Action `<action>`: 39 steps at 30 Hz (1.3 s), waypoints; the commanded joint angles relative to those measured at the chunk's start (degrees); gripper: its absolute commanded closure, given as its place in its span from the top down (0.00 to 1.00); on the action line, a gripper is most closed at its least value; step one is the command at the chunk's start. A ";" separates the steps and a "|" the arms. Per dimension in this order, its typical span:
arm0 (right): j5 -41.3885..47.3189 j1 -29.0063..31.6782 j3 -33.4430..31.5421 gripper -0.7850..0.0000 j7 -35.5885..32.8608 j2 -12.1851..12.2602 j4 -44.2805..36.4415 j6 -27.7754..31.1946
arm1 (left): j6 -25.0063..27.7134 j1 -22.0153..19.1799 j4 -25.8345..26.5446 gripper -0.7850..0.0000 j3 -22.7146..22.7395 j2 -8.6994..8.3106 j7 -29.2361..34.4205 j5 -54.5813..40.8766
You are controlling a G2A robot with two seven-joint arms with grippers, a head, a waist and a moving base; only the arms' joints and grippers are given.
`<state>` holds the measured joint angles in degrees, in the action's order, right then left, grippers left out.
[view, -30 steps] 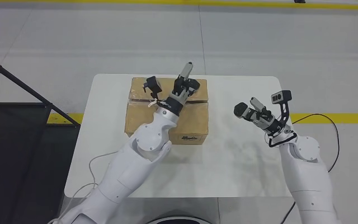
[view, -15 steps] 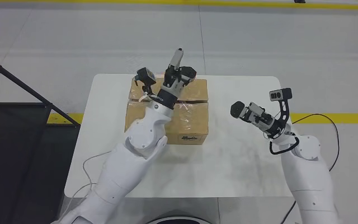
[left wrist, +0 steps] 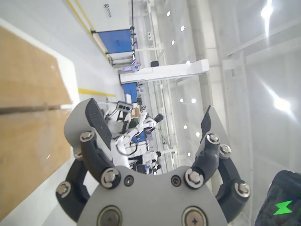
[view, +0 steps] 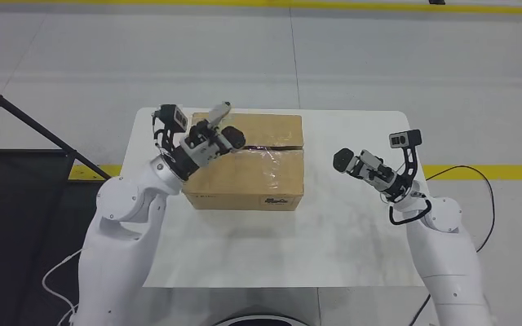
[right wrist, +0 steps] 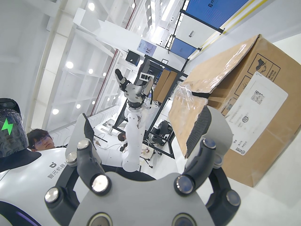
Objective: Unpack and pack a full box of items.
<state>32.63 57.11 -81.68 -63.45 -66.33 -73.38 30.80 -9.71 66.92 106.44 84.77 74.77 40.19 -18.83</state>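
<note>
A brown cardboard box [view: 245, 167] stands on the middle of the white table [view: 351, 236], its top flaps down, with crumpled clear tape [view: 269, 151] along the seam. In the right wrist view one top flap [right wrist: 188, 109] stands slightly raised above a dark gap. My left gripper [view: 226, 124] hangs open over the box's far left part and holds nothing; it appears as the gripper [left wrist: 152, 121] beside the box top [left wrist: 28, 83]. My right gripper [view: 351, 160] is open in the air right of the box, seen as the gripper [right wrist: 143, 130] facing the box [right wrist: 254, 109].
There is bare table surface to the right of the box and in front of it. A black frame [view: 41, 134] stands off the table's left side. A yellow floor line [view: 465, 171] runs behind the right arm.
My left arm swung left, taking its open gripper from the box's far middle to its far left part. My right gripper drifted slightly toward the box.
</note>
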 commanded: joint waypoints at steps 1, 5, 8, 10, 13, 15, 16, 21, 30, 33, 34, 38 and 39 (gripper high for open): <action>0.10 -0.19 0.22 1.00 0.07 0.00 0.16 0.00 | -0.07 1.35 0.41 1.00 -0.33 -0.52 3.79 4.12; 0.05 -0.40 0.44 1.00 0.13 0.07 0.47 -0.04 | 1.17 3.29 0.51 1.00 -1.88 -0.97 4.12 9.37; 0.07 -0.47 0.53 1.00 0.32 0.14 0.69 -0.13 | 2.34 3.82 0.31 1.00 -3.48 -1.08 1.98 13.12; 0.08 -0.46 0.53 1.00 0.37 0.19 0.80 -0.15 | 3.03 4.03 0.02 1.00 -4.47 -1.07 0.37 14.49; 0.04 -0.40 0.44 1.00 0.52 0.28 0.90 0.01 | 3.58 4.01 -0.26 1.00 -5.70 -1.06 -0.89 15.21; 0.07 -0.34 0.43 1.00 0.55 0.34 0.90 0.06 | 3.81 3.94 -0.44 1.00 -6.34 -1.04 -1.76 15.36; 0.10 -0.32 0.42 1.00 0.53 0.37 0.93 0.08 | 3.82 3.84 -0.52 1.00 -6.61 -1.02 -2.17 15.16; 0.54 -0.21 0.41 1.00 0.75 0.46 1.25 0.47 | 3.48 2.94 -1.80 1.00 -8.30 -0.83 -5.15 15.08; 1.84 0.45 0.11 1.00 0.91 0.64 2.38 1.40 | 3.40 1.19 -3.93 1.00 -10.49 -0.86 -6.69 17.53; 2.12 0.53 0.02 1.00 0.80 0.71 2.49 1.63 | 3.58 0.66 -4.60 1.00 -11.18 -0.88 -6.71 18.19; 2.16 0.55 0.01 1.00 0.77 0.74 2.50 1.65 | 3.63 0.49 -4.78 1.00 -11.42 -0.85 -6.89 18.19; 2.40 0.72 -0.08 1.00 0.74 0.83 2.58 1.90 | 3.87 -0.38 -5.48 1.00 -12.53 -0.60 -8.33 16.65; 2.44 0.74 -0.09 1.00 0.69 0.85 2.65 1.96 | 3.75 -0.64 -5.71 1.00 -12.80 -0.44 -8.97 15.13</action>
<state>35.04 57.83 -81.76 -62.70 -65.50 -70.79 32.70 -5.89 66.53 100.95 72.25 74.19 31.89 -2.22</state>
